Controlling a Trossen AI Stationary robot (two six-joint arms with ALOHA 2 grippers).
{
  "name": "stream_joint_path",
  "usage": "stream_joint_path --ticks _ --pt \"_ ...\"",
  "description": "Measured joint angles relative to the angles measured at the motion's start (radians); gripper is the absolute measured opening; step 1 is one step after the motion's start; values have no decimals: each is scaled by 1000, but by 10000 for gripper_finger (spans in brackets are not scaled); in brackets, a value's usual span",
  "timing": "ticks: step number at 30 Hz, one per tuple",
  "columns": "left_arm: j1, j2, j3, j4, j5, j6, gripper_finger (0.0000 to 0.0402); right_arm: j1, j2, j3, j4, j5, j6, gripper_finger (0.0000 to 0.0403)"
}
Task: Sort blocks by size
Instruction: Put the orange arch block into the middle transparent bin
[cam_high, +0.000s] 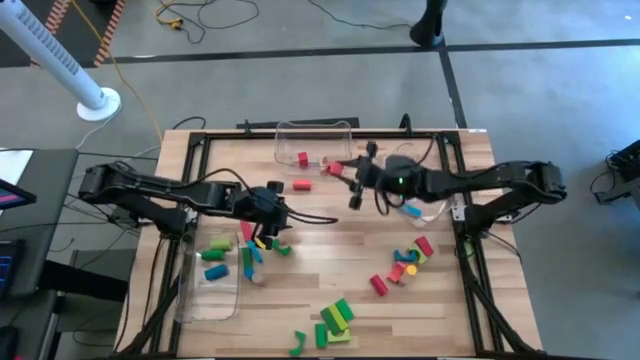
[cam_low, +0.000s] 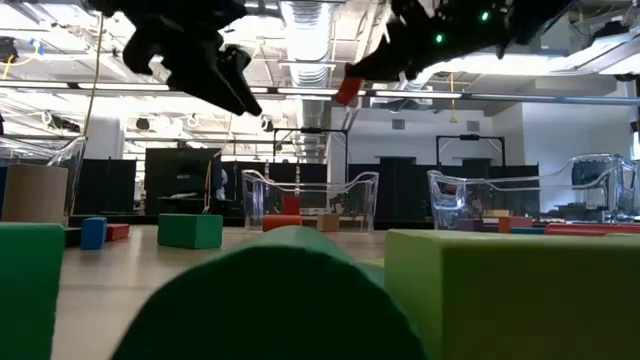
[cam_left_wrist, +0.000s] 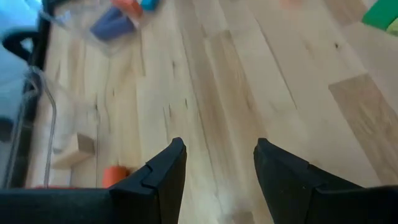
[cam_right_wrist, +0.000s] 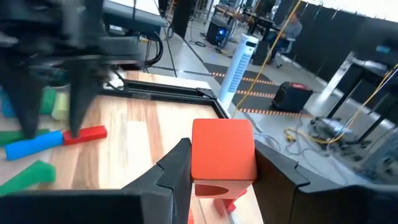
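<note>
The blocks (cam_high: 330, 322) lie scattered across the lower half of the high view. The right gripper (cam_high: 343, 172), at upper centre beside the clear bin (cam_high: 313, 128), is clamped on a red block (cam_right_wrist: 222, 149); carrying underway, release over the bin seems next. The left gripper (cam_left_wrist: 216, 171) hangs left of centre, fingers apart, empty.

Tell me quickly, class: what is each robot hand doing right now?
Left hand: open, holding nothing, above the table.
Right hand: closed on a red block, held up in the air.
</note>
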Motion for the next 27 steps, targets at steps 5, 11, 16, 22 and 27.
stream_joint_path --ticks 5,11,16,22,27 --pt "34 -60 -135 178 37 89 180 -171 19 0 51 -170 64 160" --pt "119 -162 -281 345 238 85 180 -317 146 66 99 -351 123 160" --pt "128 -217 -361 471 292 26 180 -357 264 196 39 -409 118 160" --pt "108 -217 -372 526 295 -6 180 -387 382 358 -124 -414 77 160" --pt "83 -217 -372 518 297 -9 180 -415 441 419 -205 -414 85 160"
